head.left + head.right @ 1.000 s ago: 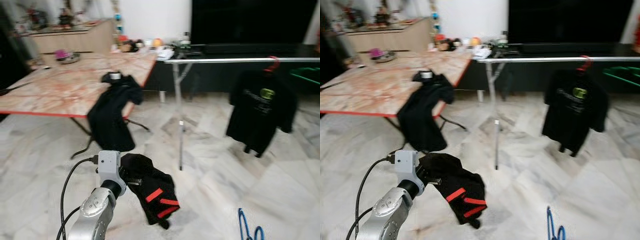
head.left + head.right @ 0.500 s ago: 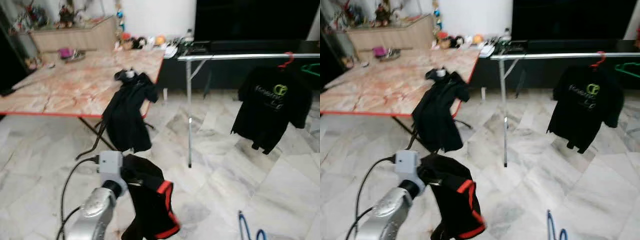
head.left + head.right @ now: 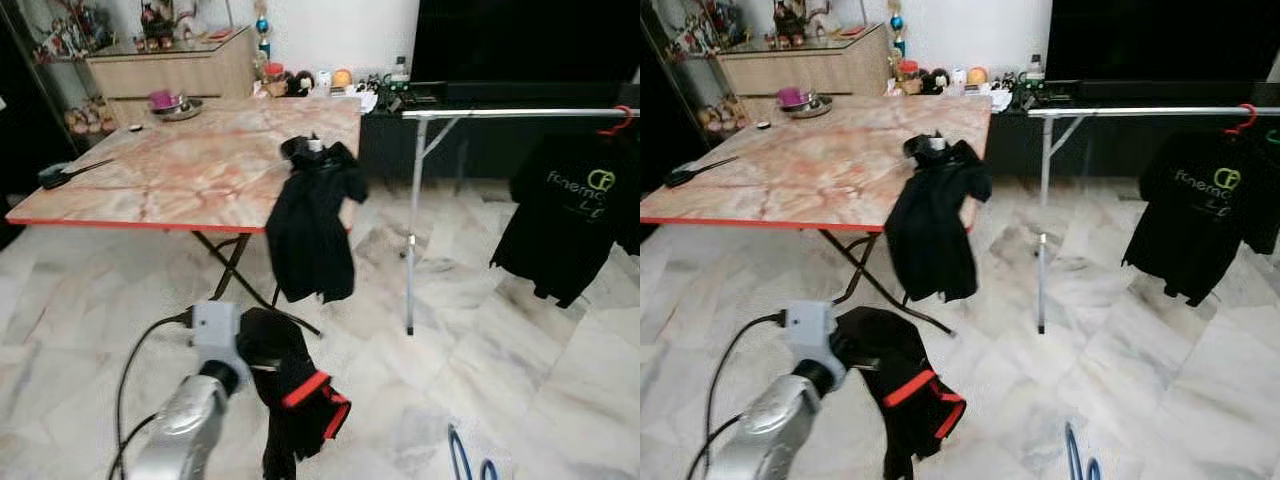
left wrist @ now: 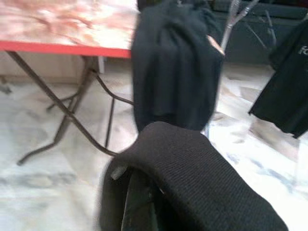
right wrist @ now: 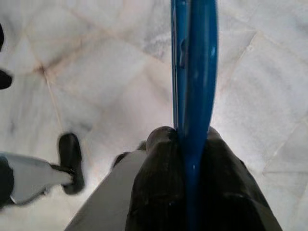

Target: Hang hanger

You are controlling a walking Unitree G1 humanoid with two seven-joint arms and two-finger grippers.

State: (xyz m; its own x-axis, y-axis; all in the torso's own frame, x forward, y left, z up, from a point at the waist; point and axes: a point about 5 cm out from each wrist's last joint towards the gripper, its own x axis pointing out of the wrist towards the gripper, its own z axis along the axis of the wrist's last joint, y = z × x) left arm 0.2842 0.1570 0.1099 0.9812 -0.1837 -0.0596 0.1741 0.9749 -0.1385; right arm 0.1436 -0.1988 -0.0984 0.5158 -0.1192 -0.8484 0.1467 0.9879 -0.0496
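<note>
Blue hanger point(image 5: 192, 96) sits pinched between the right gripper point(image 5: 185, 139)'s closed fingers, its long axis running straight out along them, high above the marble floor point(image 3: 1160, 380). Left gripper point(image 4: 139, 192) carries one black garment with red stripes point(image 3: 300, 385) (its fingers are hidden beneath, so I cannot tell their state). Beyond, the rail point(image 3: 520, 113) holds one black shirt point(image 3: 575, 215); another black garment point(image 3: 312, 225) drapes off the table point(image 3: 180, 170), left of the rail.

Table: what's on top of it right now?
On the table a black garment drapes over the near edge, with a bowl at the far side and a dark tool at the left. The garment hides what's beneath it.
</note>
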